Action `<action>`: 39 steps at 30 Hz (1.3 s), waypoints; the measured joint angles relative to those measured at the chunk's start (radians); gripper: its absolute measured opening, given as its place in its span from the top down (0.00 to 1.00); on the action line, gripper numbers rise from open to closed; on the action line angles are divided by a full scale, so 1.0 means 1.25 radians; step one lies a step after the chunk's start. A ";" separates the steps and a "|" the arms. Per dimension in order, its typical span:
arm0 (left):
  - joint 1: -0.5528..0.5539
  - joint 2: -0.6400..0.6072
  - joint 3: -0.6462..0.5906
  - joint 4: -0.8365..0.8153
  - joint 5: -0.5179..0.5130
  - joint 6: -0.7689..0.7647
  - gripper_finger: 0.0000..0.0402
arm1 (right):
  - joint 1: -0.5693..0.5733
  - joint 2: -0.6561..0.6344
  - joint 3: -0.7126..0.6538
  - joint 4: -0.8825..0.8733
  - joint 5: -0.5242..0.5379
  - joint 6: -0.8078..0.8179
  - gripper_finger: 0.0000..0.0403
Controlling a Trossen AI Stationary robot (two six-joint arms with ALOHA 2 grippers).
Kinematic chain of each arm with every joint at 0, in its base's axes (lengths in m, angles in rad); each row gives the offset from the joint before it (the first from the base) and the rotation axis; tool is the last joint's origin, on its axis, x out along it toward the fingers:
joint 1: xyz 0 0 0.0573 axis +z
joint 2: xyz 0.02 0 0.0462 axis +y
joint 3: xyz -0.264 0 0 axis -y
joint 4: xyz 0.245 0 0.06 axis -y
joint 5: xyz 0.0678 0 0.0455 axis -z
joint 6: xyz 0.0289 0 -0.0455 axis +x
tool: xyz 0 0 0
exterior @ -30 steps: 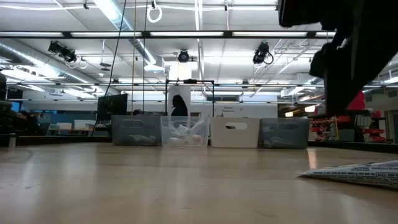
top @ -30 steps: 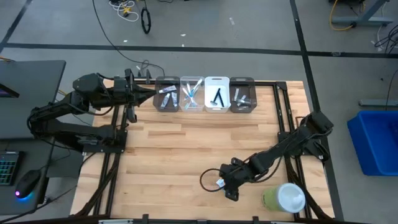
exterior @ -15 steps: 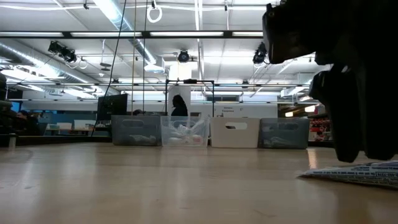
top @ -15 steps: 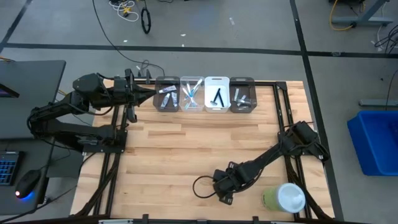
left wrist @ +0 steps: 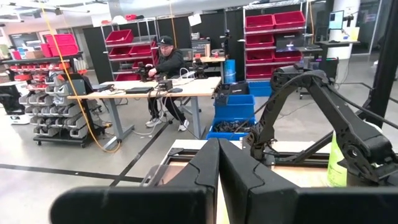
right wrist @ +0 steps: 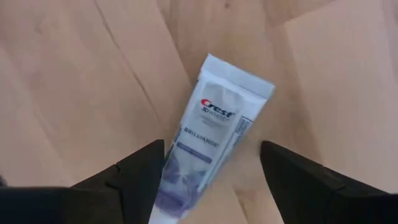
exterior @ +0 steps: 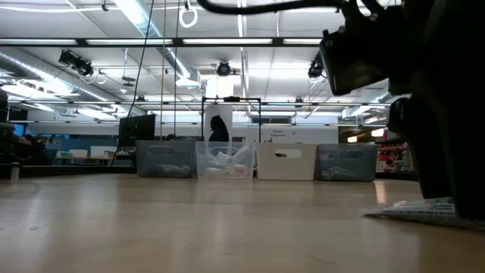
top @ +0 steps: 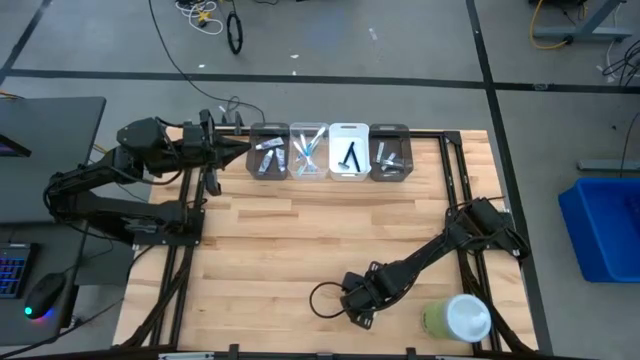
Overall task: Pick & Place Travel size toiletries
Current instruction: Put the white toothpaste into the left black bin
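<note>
1 toothpaste tube (right wrist: 208, 140) lies on the table (top: 280, 250) at lower centre-right, between the right gripper's (right wrist: 211, 171) spread fingers; left gripper (left wrist: 219, 163), fingers together, waits upper left.

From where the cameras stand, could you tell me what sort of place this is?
Probably a robotics lab or workshop hall: a wooden work table on a taped concrete floor, shelving with red storage bins, and a person seated at a workbench behind it.
</note>
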 joint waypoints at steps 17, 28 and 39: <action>0.000 0.000 0.000 0.001 0.000 0.000 0.96 | 0.000 0.017 0.001 -0.018 -0.007 0.003 0.52; 0.000 0.000 0.000 0.002 0.000 0.000 0.96 | 0.001 0.022 0.024 -0.060 0.003 -0.023 0.72; 0.000 0.000 0.000 0.002 0.000 -0.002 0.96 | -0.024 -0.007 0.023 -0.062 -0.002 -0.079 0.73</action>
